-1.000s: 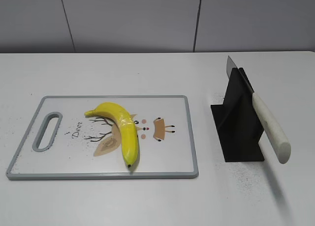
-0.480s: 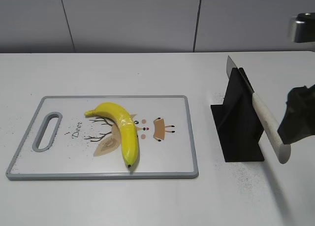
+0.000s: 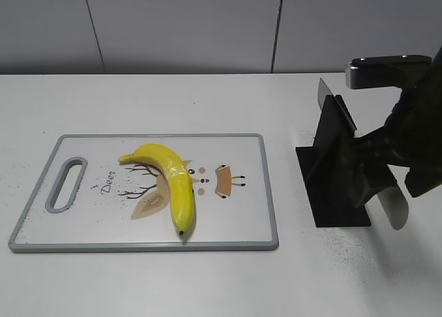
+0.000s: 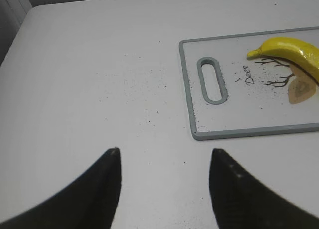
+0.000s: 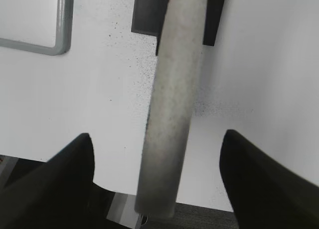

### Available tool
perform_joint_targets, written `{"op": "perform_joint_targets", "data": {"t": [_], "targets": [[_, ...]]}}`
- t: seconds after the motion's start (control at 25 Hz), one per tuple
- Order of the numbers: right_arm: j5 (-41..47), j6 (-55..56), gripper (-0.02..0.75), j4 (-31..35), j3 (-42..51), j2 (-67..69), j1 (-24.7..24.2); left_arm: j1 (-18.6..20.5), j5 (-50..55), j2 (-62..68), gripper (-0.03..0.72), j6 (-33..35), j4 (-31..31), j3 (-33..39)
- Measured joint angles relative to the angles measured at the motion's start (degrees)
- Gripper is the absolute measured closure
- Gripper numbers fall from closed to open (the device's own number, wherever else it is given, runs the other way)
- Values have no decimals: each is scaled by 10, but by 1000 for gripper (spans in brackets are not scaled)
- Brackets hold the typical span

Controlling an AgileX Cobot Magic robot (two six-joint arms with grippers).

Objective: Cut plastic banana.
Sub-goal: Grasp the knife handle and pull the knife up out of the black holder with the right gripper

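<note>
Left gripper (image 4: pixel 164 161): fingers spread wide, empty, hovering over bare table (image 4: pixel 99 79) just left of the cutting board (image 3: pixel 248 193). Plastic banana (image 3: pixel 173 179): whole, lying on the board's middle over the deer print, black tip pointing at the near edge. Black knife stand (image 3: pixel 335 172): right of the board, apart from it, holding a knife (image 5: pixel 172 99) with its pale handle sloping out toward the front. Right gripper (image 5: pixel 157 154): fingers wide apart, straddling the handle, no contact visible.
</note>
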Motion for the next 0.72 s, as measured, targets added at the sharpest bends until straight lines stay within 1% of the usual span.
{"op": "perform_joint_targets", "data": {"t": [0.16,0.24,0.28,0.32,0.4,0.44,0.72], "targets": [[-6,4,148,-4,-1,34,0,0,0,0,159,0,0,0],[-7,6,186,-5,-1,45,0,0,0,0,159,0,0,0],[-7,8,225,-5,-1,50,0,0,0,0,159,0,0,0],[-8,12,300,-5,-1,52,0,0,0,0,159,0,0,0],[-10,23,522,-6,-1,55,0,0,0,0,159,0,0,0],[-9,36,576,-9,-1,55,0,0,0,0,159,0,0,0],[-10,48,575,-13,-2,55,-1,0,0,0,159,0,0,0]]}}
